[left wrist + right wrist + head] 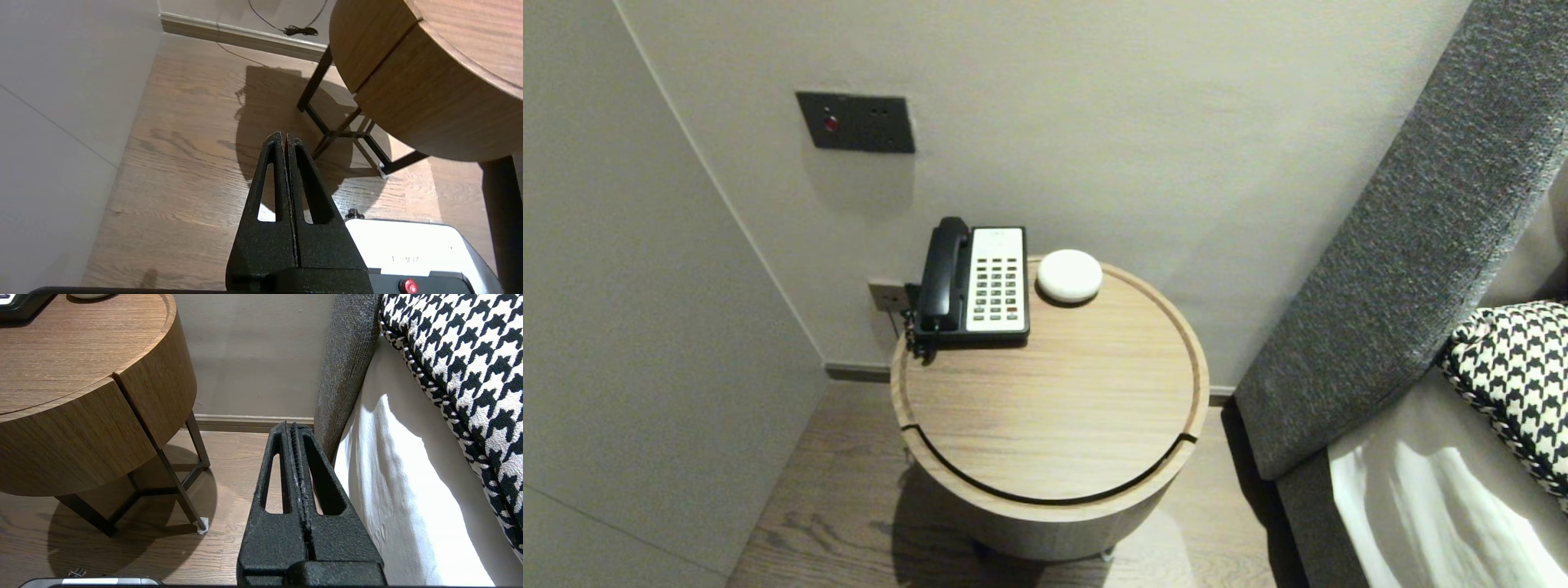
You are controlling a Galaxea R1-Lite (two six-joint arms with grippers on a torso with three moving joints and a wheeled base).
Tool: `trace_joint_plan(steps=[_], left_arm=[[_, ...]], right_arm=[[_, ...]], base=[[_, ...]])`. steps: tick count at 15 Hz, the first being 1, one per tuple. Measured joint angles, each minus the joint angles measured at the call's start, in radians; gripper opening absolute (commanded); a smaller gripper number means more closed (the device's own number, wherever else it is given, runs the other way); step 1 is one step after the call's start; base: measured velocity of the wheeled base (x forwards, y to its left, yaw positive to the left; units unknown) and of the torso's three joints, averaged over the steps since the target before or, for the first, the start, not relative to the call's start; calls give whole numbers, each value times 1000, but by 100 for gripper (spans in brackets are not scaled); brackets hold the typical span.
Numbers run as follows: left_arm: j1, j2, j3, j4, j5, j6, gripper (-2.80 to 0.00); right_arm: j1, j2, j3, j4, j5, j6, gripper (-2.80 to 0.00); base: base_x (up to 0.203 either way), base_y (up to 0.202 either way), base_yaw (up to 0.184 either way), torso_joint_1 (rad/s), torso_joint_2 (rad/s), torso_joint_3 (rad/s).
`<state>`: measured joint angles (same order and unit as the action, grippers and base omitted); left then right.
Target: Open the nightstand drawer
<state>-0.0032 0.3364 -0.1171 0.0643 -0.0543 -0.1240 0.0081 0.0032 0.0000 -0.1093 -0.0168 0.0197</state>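
A round wooden side table [1054, 408] stands against the wall. On its far side sits a telephone [974, 282], black handset on a white keypad base, and beside it a white round puck [1069, 275]. Neither arm shows in the head view. My left gripper [284, 136] is shut and empty, low over the wooden floor, beside the table's drum [429, 90] and black legs. My right gripper [291, 426] is shut and empty too, low between the table [81, 408] and the bed [408, 490].
A grey upholstered headboard [1413, 237] and a houndstooth cushion [1515, 367] lie to the right. A dark switch plate [855, 122] is on the wall, a socket [886, 296] behind the table. A wall panel [629, 343] closes the left. The robot's white base [404, 249] sits below.
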Motion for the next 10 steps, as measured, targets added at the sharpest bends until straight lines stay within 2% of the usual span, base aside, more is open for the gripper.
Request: trace_joint_plan(steps=[10], left_arm=[[-1,-123,51,13,17,1,-280]], right_arm=[[1,0,0,1,0,2,-280]], base=[[0,0,0,0,0,0]])
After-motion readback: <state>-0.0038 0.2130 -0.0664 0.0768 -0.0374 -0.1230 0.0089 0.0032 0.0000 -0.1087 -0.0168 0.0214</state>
